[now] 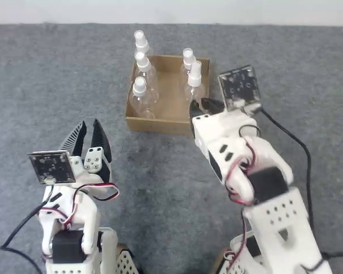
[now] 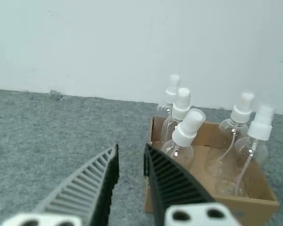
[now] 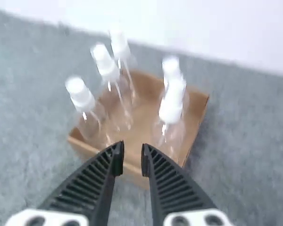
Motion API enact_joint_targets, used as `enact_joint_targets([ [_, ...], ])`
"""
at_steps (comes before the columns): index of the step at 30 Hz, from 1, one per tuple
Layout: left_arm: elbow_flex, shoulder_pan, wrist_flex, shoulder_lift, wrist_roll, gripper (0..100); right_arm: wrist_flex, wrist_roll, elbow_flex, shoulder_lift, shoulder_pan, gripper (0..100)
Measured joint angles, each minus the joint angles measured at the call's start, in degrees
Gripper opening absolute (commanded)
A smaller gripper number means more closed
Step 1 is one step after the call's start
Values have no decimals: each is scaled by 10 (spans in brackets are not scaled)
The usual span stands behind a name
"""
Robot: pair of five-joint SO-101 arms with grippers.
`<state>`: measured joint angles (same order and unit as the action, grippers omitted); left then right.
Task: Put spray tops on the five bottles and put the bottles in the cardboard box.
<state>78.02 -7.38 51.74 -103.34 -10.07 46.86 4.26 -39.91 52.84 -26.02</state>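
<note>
Several clear bottles with white spray tops stand upright in the open cardboard box [image 1: 154, 123]. Three of them [image 1: 139, 85] line its left side and two [image 1: 194, 73] its right. My left gripper [image 1: 90, 122] hovers over the carpet in front of the box's left corner, slightly open with nothing between its fingers. From the left wrist, the gripper [image 2: 130, 148] points toward the box [image 2: 247, 209] and its bottles [image 2: 188, 125]. My right gripper [image 3: 131, 145] is just short of the box's near wall [image 3: 85, 143], slightly open and holding nothing, facing the bottles [image 3: 172, 101].
Grey carpet [image 1: 51, 80] covers the table all around the box. A pale wall [image 2: 132, 42] rises just behind it. The right arm's body [image 1: 234, 148] reaches up to the box's front right corner.
</note>
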Motion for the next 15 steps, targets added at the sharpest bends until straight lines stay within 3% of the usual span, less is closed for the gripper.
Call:
enact_joint_targets([
  [15,0,0,0,0,0,84,-69,0,-114,182,0,35],
])
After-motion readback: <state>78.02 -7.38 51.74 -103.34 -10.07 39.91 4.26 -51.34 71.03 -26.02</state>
